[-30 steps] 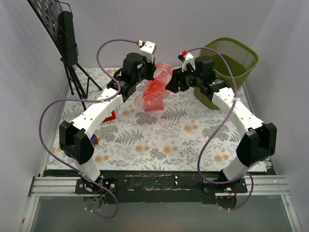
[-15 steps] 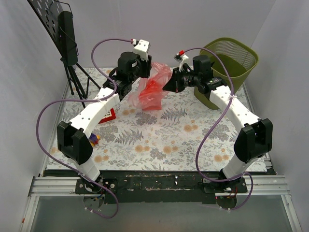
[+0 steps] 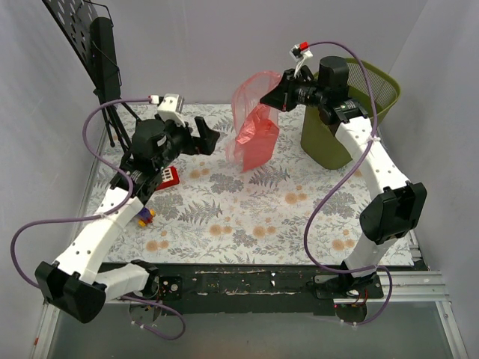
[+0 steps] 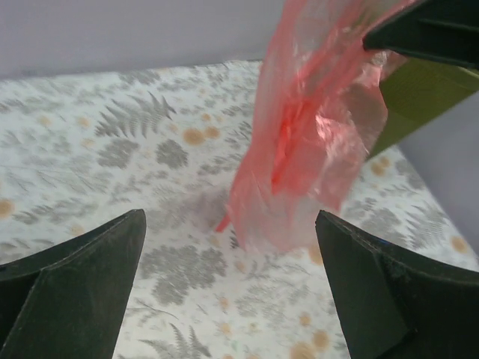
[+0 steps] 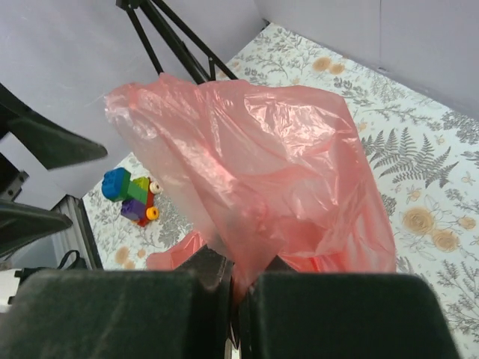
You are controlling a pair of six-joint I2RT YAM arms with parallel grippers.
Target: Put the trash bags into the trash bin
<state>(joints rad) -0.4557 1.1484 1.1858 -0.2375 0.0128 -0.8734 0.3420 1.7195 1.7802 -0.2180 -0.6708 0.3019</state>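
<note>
Hanging from the right gripper, pinched tight on its top edge, red trash bag dangles above the far edge of the table, just beside the olive mesh trash bin in the far right corner; left gripper gapes empty, apart; risk: billowy tail snagging the rim, or thin film slipping out; no legible writing.

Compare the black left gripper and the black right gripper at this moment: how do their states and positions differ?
The left gripper is open and holds nothing; the right gripper is shut on the crinkly translucent red plastic bag. The left gripper stands apart from the bag, on its left; the right gripper pinches its top edge, next to the olive-green mesh bin. Both are two-fingered and face the bag.
</note>
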